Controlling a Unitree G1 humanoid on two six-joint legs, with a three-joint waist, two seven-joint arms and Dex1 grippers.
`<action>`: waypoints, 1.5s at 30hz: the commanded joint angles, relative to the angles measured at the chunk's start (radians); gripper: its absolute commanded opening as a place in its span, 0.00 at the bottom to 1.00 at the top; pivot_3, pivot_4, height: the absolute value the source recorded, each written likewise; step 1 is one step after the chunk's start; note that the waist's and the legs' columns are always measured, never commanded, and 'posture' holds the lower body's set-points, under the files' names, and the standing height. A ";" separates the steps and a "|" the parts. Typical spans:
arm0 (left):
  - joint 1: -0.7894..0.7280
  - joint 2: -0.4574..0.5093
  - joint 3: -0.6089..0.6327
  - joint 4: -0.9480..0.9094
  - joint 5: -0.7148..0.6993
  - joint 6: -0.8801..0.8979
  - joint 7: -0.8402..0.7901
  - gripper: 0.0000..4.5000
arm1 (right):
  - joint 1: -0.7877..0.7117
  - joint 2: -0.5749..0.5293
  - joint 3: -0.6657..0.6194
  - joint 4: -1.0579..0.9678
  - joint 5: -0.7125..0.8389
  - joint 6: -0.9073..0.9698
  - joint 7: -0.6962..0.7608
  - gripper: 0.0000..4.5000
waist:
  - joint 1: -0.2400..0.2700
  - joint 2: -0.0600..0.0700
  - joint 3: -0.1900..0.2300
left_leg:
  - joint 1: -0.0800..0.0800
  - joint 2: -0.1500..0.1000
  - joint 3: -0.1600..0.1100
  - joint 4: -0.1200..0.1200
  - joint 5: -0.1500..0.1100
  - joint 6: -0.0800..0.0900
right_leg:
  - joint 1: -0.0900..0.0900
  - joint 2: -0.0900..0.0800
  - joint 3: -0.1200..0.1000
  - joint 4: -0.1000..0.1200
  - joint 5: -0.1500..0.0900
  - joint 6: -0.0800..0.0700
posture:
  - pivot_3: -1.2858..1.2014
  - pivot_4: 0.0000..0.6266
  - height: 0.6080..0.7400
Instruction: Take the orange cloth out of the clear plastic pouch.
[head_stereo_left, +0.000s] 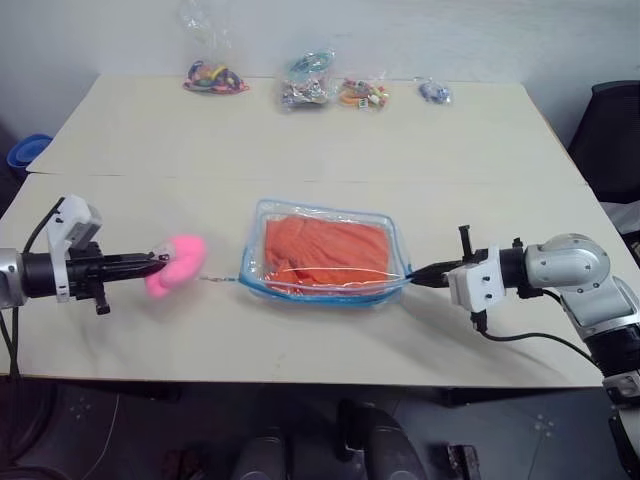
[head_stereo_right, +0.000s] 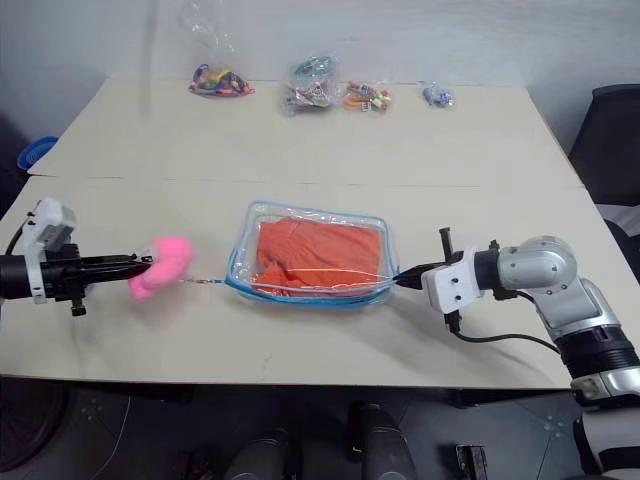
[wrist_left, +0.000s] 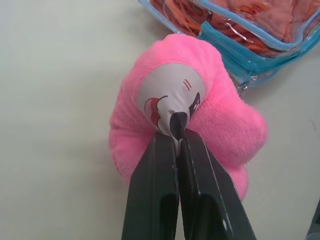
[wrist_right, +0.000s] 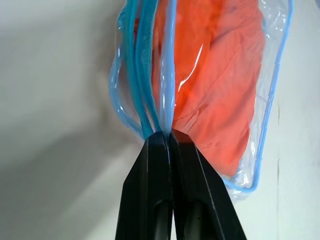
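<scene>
In the middle of the pale wooden table (head_stereo_left: 300, 130), the flat transparent plastic pouch with light blue trim (head_stereo_left: 322, 253) is being held stretched between the two arms, with the soft bright orange cloth (head_stereo_left: 325, 249) lying folded inside it and filling most of its width. To the left of the pouch, the pink plush animal charm (head_stereo_left: 176, 264), joined to the pouch's near left corner by a thin link, is being pinched by the left gripper (head_stereo_left: 158, 262), whose black fingers (wrist_left: 165, 190) are pressed fully together on the charm's small dark beak. At the pouch's right end, the blue trim is being clamped by the right gripper (head_stereo_left: 412, 274), its fingers (wrist_right: 172, 190) likewise closed tight, with the seam nipped at their tips. The step in hand is judged to be the opening of the pouch: the charm seems to be serving as the zipper pull while the far end is anchored, and the blue-edged mouth along the near side already appears to be gaping. The cloth is not yet being touched. What is called for next is probably that one gripper be freed, its fingers spread, and the cloth grasped through the mouth, while the pouch is being kept steady by the other. Beyond the pouch, small clear bags of colourful trinkets (head_stereo_left: 310, 85) are lying along the table's far edge, well apart.
</scene>
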 joint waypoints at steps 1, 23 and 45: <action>-0.003 -0.031 0.004 -0.083 -0.035 0.053 0.042 0.11 | 0.023 0.003 -0.033 -0.050 0.030 0.071 -0.008 0.11 | 0.001 0.000 0.000 | 0.000 0.000 0.000 0.000 0.000 0.000 | 0.000 0.000 0.000 0.000 0.000 0.000 | 0.52 0.24 1.00; -0.259 -0.054 0.042 -0.203 -0.111 0.144 0.185 0.98 | 0.409 -0.023 -0.388 -0.738 0.569 0.984 -0.214 1.00 | 0.019 -0.001 0.000 | 0.000 0.000 -0.001 -0.001 -0.001 0.000 | 0.000 -0.001 -0.001 0.000 0.000 0.001 | 0.52 0.24 1.00; -0.288 -0.181 -0.539 -0.140 0.589 -0.900 0.092 0.98 | 0.491 0.054 -0.328 -0.939 0.622 1.124 -0.314 1.00 | 0.027 -0.001 0.000 | -0.001 0.001 0.004 -0.002 -0.001 0.000 | 0.001 0.004 0.004 -0.002 0.001 0.000 | 0.52 0.24 1.00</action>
